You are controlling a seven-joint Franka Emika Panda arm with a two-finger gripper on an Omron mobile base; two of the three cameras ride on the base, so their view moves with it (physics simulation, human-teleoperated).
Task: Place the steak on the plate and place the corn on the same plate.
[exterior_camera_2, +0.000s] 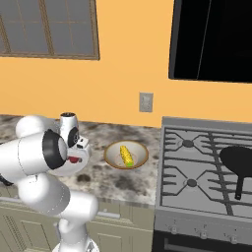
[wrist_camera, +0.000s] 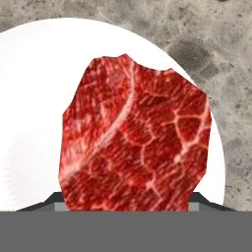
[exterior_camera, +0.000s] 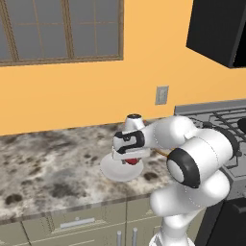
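Note:
The steak (wrist_camera: pixel 133 138), a bright red marbled lump, hangs just above the pale round plate (wrist_camera: pixel 34 98). My gripper (exterior_camera: pixel 129 158) is shut on the steak (exterior_camera: pixel 130 162), and the meat hides the fingertips in the hand view. The plate (exterior_camera: pixel 115 172) lies on the speckled counter directly under the hand. In the right base view the steak (exterior_camera_2: pixel 74 159) shows as a small red spot over the plate (exterior_camera_2: pixel 82 165), beside my forearm. The corn (exterior_camera_2: pixel 126 156), yellow with a green end, lies in a tan-rimmed bowl (exterior_camera_2: pixel 110 147) to the plate's right.
A stove (exterior_camera_2: pixel 197 167) stands right of the bowl, with a black frying pan (exterior_camera_2: pixel 236 162) on its far right burner. The marbled counter (exterior_camera: pixel 43 163) stretches left of the plate. My own arm (exterior_camera: pixel 192 158) hides the bowl in the left base view.

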